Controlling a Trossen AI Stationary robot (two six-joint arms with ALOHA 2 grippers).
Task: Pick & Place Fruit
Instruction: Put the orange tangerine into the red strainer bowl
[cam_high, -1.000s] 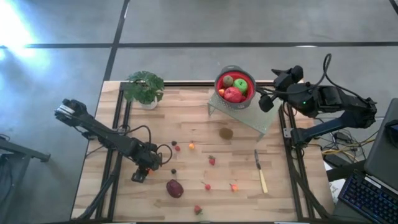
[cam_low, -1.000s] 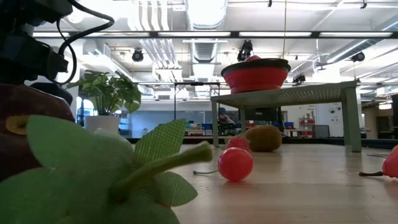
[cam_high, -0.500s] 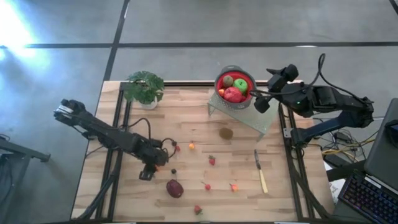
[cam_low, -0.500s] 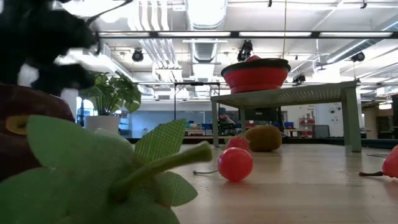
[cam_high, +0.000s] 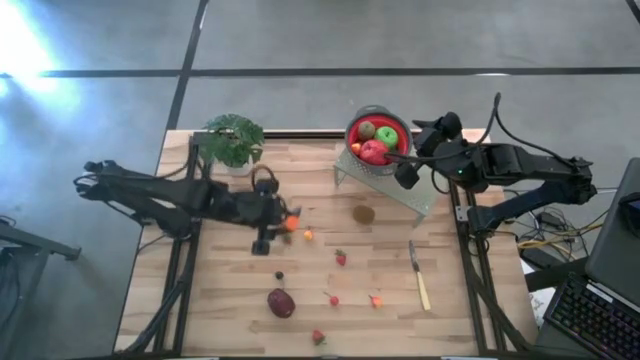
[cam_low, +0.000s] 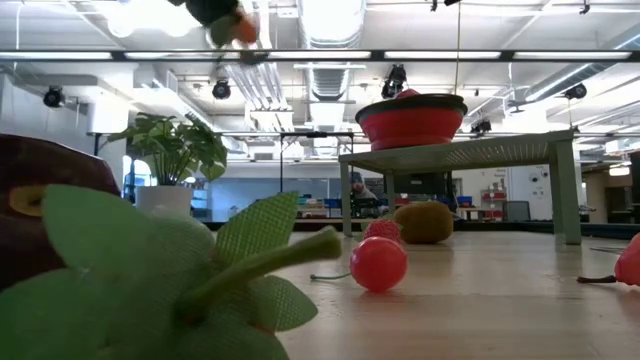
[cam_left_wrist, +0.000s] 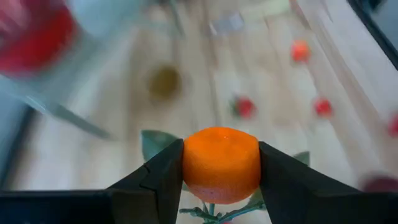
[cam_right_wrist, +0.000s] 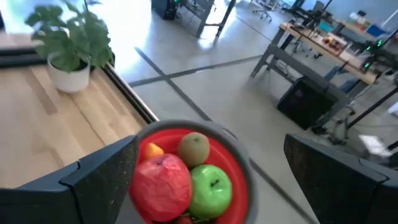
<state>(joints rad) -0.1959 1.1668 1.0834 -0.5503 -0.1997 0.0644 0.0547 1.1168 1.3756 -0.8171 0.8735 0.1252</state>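
Potted plant (cam_high: 233, 141) at table's back-left corner; knife (cam_high: 419, 278) front right; metal stand (cam_high: 400, 190) back centre.

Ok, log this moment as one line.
left gripper: holds orange, aloft | right gripper: open, by bowl

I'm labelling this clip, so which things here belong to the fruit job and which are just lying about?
Part of the job:
- small orange fruit, gripped in the left gripper
- red bowl on the metal stand, holding red apple, green apple, kiwi
- loose kiwi, plum, strawberries
- right gripper, open by the bowl

Lying about:
- potted plant
- knife
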